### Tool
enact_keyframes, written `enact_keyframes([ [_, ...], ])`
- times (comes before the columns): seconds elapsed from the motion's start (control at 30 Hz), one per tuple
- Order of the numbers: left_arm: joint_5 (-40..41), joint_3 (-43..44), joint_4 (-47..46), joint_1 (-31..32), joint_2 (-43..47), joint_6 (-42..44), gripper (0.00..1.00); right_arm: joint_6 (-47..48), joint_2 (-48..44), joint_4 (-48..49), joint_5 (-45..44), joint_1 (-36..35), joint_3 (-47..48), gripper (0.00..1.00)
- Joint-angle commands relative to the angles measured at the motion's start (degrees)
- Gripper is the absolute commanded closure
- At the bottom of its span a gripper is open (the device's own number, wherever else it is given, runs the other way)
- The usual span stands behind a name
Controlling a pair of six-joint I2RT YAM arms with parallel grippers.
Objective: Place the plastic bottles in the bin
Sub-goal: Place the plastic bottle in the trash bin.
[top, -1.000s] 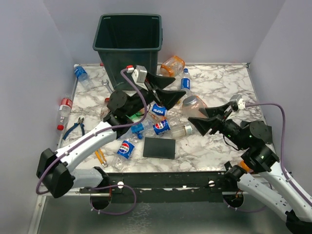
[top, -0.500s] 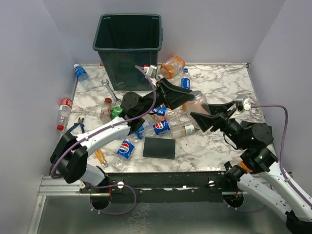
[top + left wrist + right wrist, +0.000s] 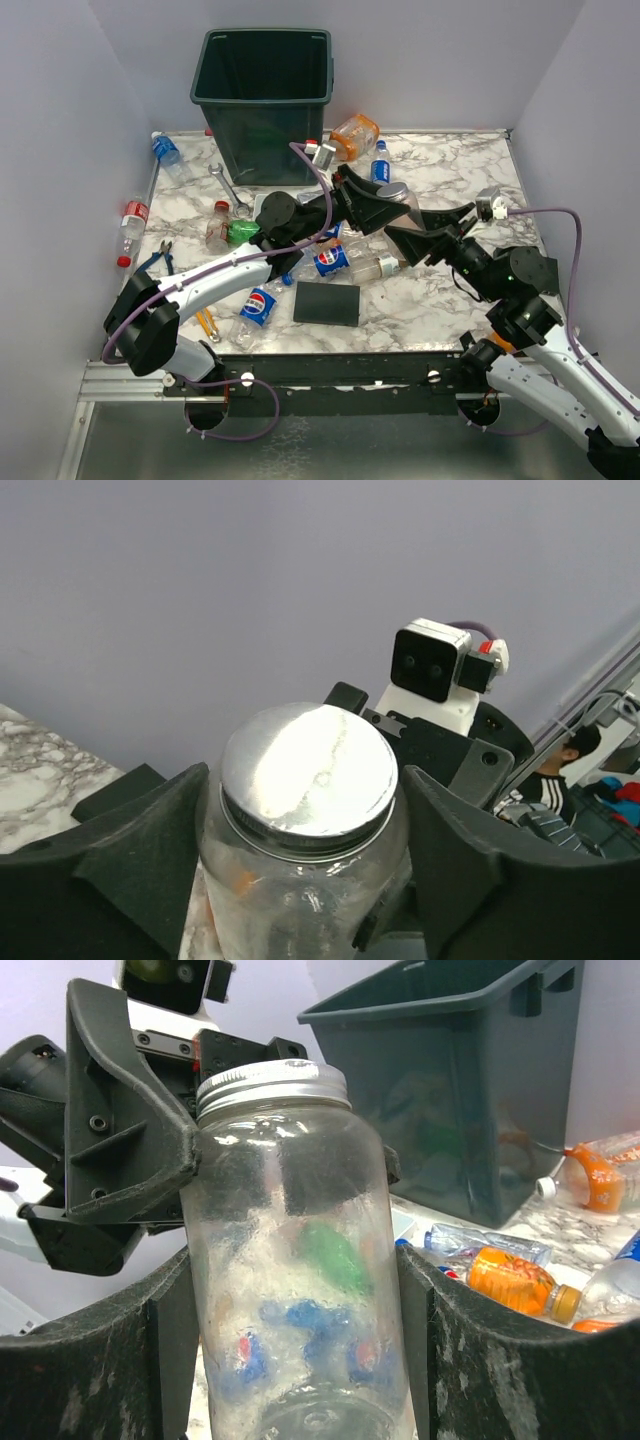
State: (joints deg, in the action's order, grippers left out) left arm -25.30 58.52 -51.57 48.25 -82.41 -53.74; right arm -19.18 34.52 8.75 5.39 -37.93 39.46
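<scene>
Clamping a clear jar (image 3: 290, 1210) in right gripper (image 3: 295, 1305), flanking it with left gripper (image 3: 305, 785), hold unclear; leaving plastic bottles (image 3: 258, 305) littering outside bin (image 3: 265, 130).

The name Pepsi with its round logo stands on the blue label of the mid-table bottle (image 3: 330, 260) and the front bottle (image 3: 257, 304); other bottles' labels are too small to read
</scene>
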Motion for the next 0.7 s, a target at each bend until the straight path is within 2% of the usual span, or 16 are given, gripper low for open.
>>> enact_keyframes([
  [0.0, -1.56, 2.12, 1.61, 1.96, 0.05, 3.19, 0.40, -0.66, 0.96, 0.50, 0.22, -0.30, 0.13, 0.69],
  [0.07, -1.34, 2.25, 1.94, 2.01, 0.21, 3.81, 0.53, -0.76, 0.98, 0.08, 0.44, -0.30, 0.18, 0.67],
  [0.1, -1.40, 2.34, 2.11, 2.02, 0.33, 4.16, 0.60, -0.81, 0.98, -0.30, 0.49, -0.30, 0.36, 0.64],
  [0.13, -1.35, 2.38, 2.28, 2.02, 0.44, 4.57, 0.66, -0.96, 1.03, -0.92, 0.58, -0.30, 0.74, 0.57],
  [0.23, -0.04, 2.83, 4.68, 1.90, 1.27, 7.21, 0.83, -1.46, 1.16, -4.07, 0.69, -0.30, 2.43, 0.18],
  [0.3, 2.08, 4.07, 8.99, 1.54, 2.32, 11.07, 0.92, -1.81, 1.09, -7.02, 0.47, -0.25, 4.32, 0.01],
  [0.33, 3.92, 5.11, 12.26, 1.07, 3.02, 13.59, 0.99, -1.71, 1.07, -8.32, 0.73, -0.28, 5.70, 0.00],
  [0.43, 10.83, 9.18, 22.40, -1.66, 4.85, 19.97, 1.00, -1.46, 1.12, -15.49, 1.09, -0.28, 9.92, 0.00],
  [0.57, 15.73, 14.68, 28.53, -7.03, 6.04, 25.72, 1.00, -1.33, 0.17, -20.24, 1.08, -0.30, 13.95, 0.00],
  [0.67, 24.52, 19.60, 32.05, -9.86, 6.60, 34.80, 1.00, -1.73, -2.58, -21.95, -2.17, -0.30, 14.68, 0.00],
])
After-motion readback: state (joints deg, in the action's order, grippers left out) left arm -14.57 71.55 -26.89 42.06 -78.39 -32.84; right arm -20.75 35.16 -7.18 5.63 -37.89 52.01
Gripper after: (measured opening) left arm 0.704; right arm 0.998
